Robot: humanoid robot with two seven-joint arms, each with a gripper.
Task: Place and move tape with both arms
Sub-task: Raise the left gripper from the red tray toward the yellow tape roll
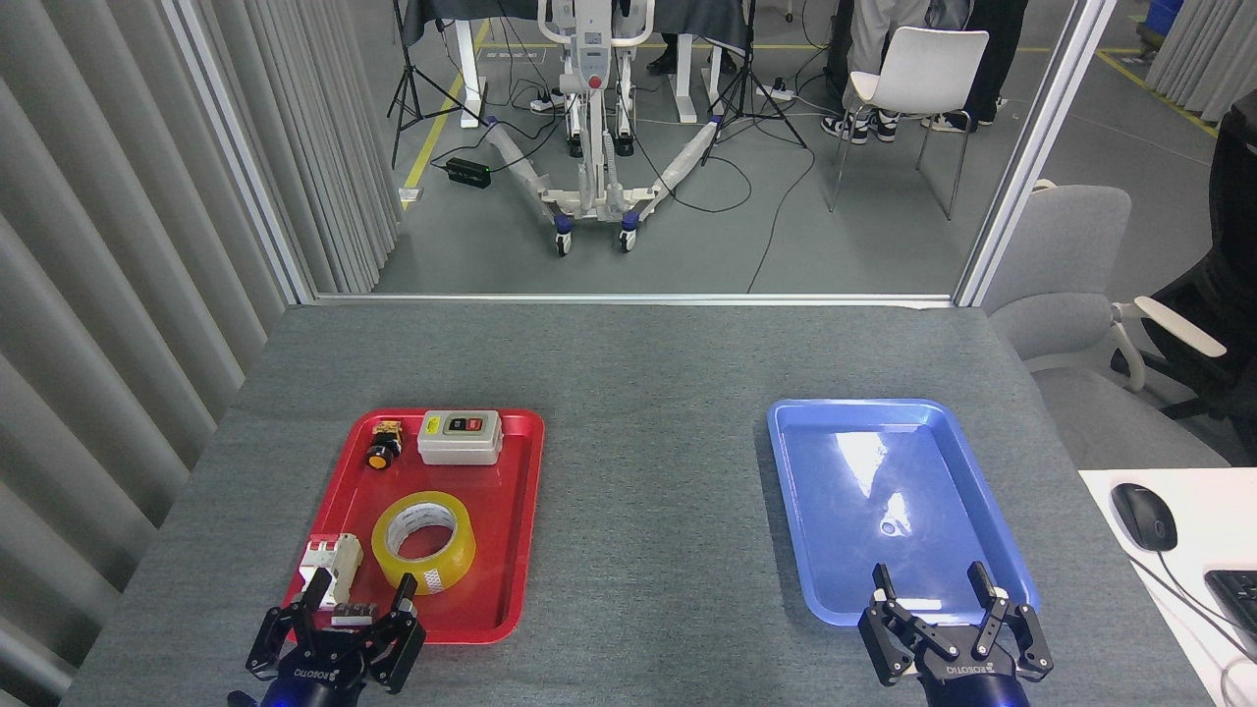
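In the red tray (520, 511) | tape (423, 542) lies flat, just ahead-right of the left pincer (359, 593) — open, looks empty | right pincer (933, 587) open, empty, way farther off

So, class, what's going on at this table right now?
A two-armed robot faces a grey table. Nothing is being held yet. The left gripper is open at the near edge of a red tray, which holds the yellow tape, a switch box and small parts. The right gripper is open over the near end of a blue tray with nothing visible in it.
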